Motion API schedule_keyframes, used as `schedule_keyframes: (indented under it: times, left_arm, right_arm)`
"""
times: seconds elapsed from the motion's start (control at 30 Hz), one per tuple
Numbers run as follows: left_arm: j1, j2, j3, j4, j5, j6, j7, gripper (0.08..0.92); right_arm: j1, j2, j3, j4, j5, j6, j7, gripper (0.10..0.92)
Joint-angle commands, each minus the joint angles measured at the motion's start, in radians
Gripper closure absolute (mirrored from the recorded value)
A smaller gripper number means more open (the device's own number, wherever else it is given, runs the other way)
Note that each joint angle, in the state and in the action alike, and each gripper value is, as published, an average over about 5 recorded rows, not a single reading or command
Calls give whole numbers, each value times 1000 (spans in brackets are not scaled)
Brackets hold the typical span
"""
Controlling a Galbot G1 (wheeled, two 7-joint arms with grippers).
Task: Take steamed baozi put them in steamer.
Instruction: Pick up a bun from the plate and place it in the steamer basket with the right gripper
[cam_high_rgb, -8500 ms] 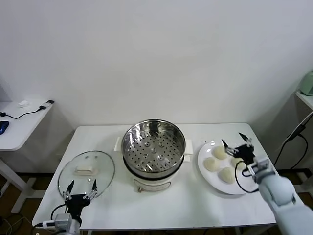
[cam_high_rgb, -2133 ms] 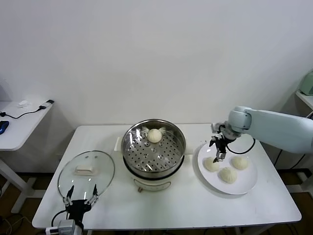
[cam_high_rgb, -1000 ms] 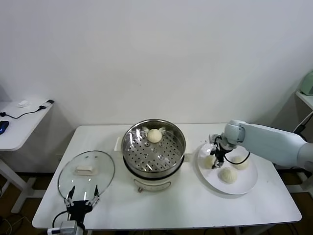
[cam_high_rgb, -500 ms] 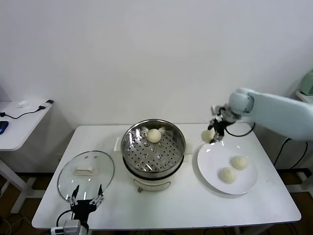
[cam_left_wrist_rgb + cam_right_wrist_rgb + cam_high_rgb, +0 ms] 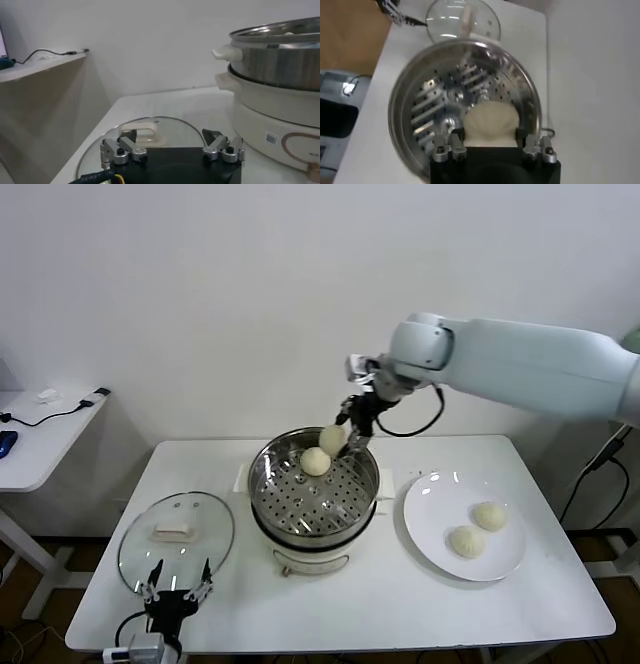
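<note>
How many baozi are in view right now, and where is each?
4. One baozi lies on the steamer tray, one is held by the right gripper above it, and two sit on the white plate.

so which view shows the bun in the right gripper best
The right wrist view: the held baozi fills the space between the right gripper fingers, above the steamer. The head view shows it small over the steamer rim. The left wrist view does not show it.
</note>
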Motion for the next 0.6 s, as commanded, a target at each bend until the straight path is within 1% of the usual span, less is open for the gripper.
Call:
schedule_keyframes:
  times: [0.03, 0.2, 0.3, 0.6]
  left_arm:
    - [2, -2, 3, -1, 0, -1, 0, 177]
    - [1, -4, 8, 4, 1, -1, -1, 177]
    - [1, -5, 9, 5, 1, 0, -1, 177]
    - [-10, -4, 11, 18, 1, 3, 0, 177]
  right_arm:
    - [-80, 210, -14, -66, 86, -73, 78, 372]
    - [-168, 247, -22, -163, 4, -71, 88, 370]
    - [-210, 255, -15, -206, -20, -68, 97, 370]
    - [-256, 259, -2, -241, -38, -55, 107, 372]
